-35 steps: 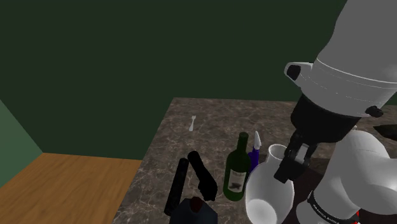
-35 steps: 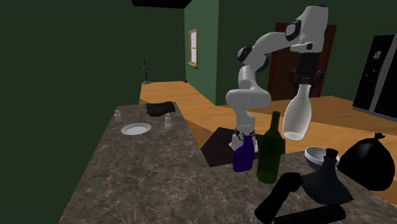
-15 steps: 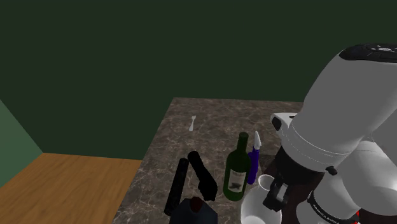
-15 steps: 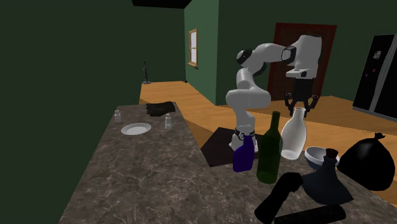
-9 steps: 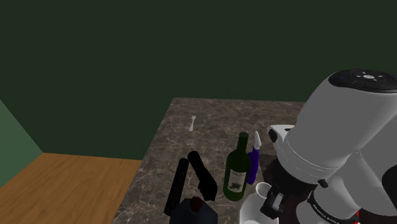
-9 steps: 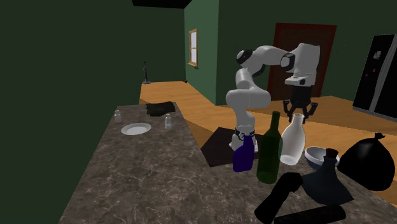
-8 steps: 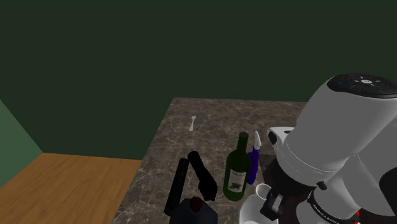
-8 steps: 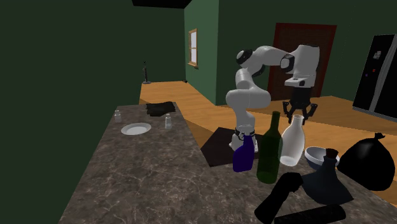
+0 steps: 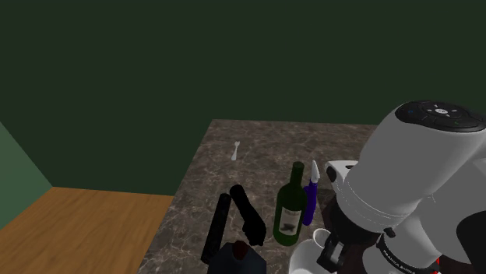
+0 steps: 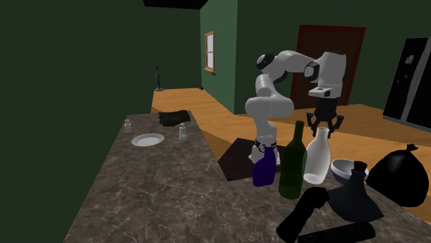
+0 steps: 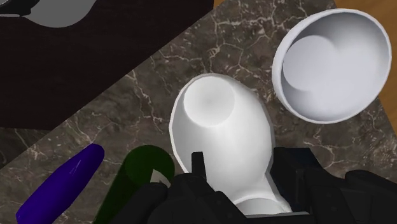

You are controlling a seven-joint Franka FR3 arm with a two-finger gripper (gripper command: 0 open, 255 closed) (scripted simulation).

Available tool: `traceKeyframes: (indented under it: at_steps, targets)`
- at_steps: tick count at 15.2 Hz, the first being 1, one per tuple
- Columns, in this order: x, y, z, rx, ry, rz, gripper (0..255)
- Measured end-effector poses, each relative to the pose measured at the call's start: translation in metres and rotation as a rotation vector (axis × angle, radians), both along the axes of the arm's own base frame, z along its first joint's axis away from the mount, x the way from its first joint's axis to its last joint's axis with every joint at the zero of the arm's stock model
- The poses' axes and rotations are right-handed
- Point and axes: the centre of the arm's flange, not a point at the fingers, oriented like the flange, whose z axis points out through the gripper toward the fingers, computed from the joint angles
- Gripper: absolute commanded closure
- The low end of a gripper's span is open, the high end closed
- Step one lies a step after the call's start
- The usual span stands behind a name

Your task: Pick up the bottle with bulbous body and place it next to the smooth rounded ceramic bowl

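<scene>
Bottle (image 11: 222,127) neck half-hidden in clasping jaws, bowl (image 11: 343,83) beside

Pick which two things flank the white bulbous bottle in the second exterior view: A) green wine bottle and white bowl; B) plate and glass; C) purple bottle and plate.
A: the white bulbous bottle is between the green wine bottle and the white bowl.

Green wine bottle (image 10: 293,162), purple bottle (image 10: 263,166) beside it, white plate (image 10: 147,140), black bag (image 10: 400,176), marble counter (image 10: 159,193).
</scene>
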Motion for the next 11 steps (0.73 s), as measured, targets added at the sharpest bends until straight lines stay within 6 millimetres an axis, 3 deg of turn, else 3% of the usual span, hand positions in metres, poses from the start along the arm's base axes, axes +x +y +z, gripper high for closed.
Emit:
traceKeyframes:
  at_steps: [1, 2, 8, 11]
  targets:
    - [0.000, 0.000, 0.000, 0.000, 0.000, 0.000, 255]
    - [0.000, 0.000, 0.000, 0.000, 0.000, 0.000, 0]
    - [0.000, 0.000, 0.000, 0.000, 0.000, 0.000, 0]
    - [-0.003, 0.001, 0.028, 0.001, -0.001, 0.000, 0]
